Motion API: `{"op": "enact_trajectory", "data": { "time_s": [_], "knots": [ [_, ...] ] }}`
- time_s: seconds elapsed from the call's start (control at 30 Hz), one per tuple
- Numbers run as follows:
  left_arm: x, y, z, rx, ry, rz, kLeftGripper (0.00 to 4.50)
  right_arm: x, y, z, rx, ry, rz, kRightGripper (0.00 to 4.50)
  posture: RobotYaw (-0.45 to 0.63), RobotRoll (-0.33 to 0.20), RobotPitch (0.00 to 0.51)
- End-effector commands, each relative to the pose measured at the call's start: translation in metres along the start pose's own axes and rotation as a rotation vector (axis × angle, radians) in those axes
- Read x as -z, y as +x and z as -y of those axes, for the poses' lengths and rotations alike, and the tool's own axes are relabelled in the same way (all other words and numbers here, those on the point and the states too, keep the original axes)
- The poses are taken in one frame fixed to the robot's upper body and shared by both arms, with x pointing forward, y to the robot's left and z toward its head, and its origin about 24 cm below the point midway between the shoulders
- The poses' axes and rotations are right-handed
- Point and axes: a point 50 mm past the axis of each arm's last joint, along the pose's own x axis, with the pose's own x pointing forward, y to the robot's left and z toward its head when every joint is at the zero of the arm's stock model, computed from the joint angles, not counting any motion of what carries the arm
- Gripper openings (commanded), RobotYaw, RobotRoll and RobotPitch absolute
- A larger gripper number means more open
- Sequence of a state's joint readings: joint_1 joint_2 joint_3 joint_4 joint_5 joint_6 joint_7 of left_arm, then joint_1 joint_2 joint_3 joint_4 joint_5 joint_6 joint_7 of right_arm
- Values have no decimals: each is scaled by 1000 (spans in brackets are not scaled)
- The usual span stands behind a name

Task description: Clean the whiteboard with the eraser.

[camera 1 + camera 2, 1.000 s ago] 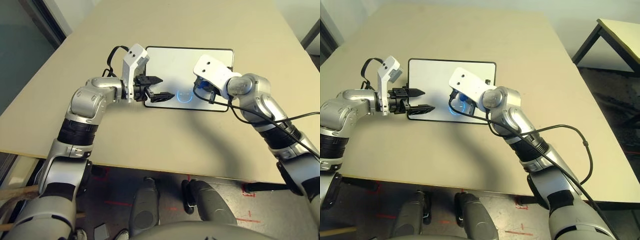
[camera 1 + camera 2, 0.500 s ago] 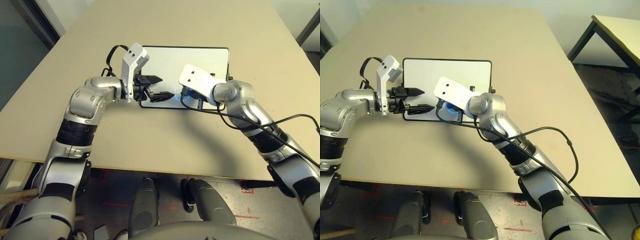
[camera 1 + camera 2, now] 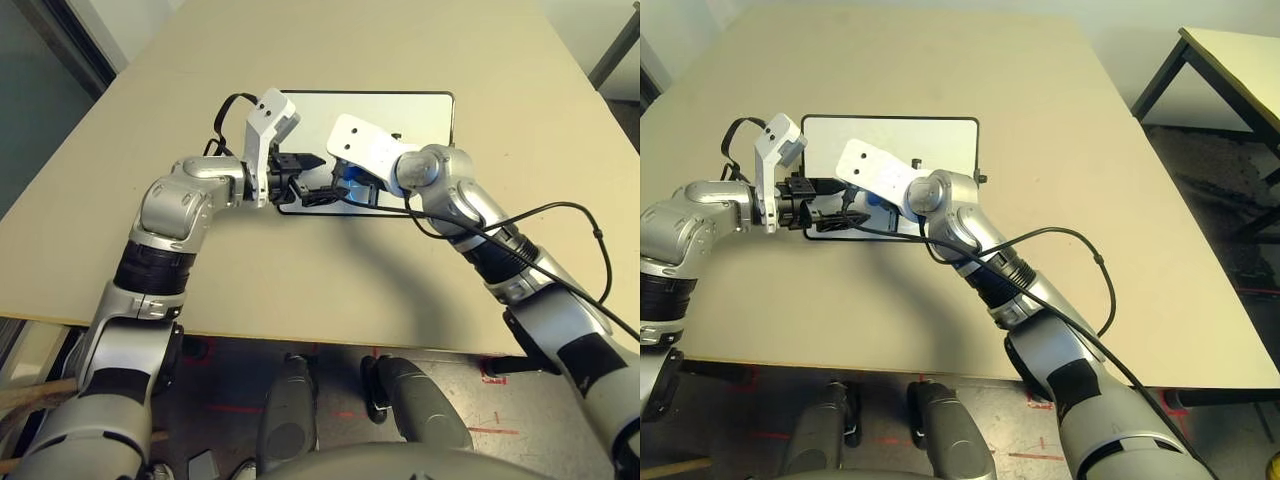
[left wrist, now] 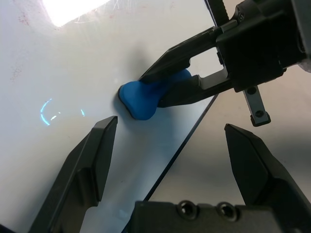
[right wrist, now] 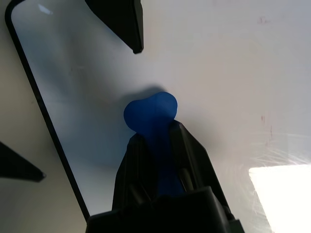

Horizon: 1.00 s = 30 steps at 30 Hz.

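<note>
Whiteboard lies flat on the tabletop, and the wiping seems well advanced but not complete. Small pieces of blue line and faint reddish traces are left on its surface. The right fingers are closed around the waist of the blue eraser, which is at the board, near its frame. The left fingers stand wide apart and hold nothing.

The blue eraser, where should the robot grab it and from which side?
Best at the pinched waist of the eraser, coming from above the whiteboard, one finger each side. The ends bulge, so they should stop it slipping. The right gripper already holds it that way.
</note>
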<state>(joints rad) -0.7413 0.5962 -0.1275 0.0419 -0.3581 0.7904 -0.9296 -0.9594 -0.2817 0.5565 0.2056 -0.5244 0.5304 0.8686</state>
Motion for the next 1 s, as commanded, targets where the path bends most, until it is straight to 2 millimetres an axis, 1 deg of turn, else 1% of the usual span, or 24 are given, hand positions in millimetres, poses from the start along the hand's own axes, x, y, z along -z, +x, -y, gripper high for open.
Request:
{"op": "enact_trajectory", "data": {
  "time_s": [0.03,0.2,0.3,0.4,0.5,0.87,1.0],
  "knots": [
    [3,-1,0,0,0,-3,4500,13,-4,5,12,89,-34,546,0,0,178],
    [3,-1,-1,2,3,-8,4500,12,-34,31,89,139,-23,546,-13,0,175],
    [2,0,-2,5,8,-7,4500,13,-50,41,127,157,-29,546,-27,0,173],
    [1,2,-2,12,11,-6,4500,16,-61,47,155,169,-39,546,-32,0,172],
    [1,4,-2,18,13,-7,4500,22,-69,48,171,179,-60,546,-37,0,171],
    [1,2,-4,16,18,-15,4500,48,-82,37,165,200,-153,546,-40,0,172],
    [0,2,-5,17,20,-15,4500,53,-84,36,163,201,-169,546,-43,0,172]
  ]
}}
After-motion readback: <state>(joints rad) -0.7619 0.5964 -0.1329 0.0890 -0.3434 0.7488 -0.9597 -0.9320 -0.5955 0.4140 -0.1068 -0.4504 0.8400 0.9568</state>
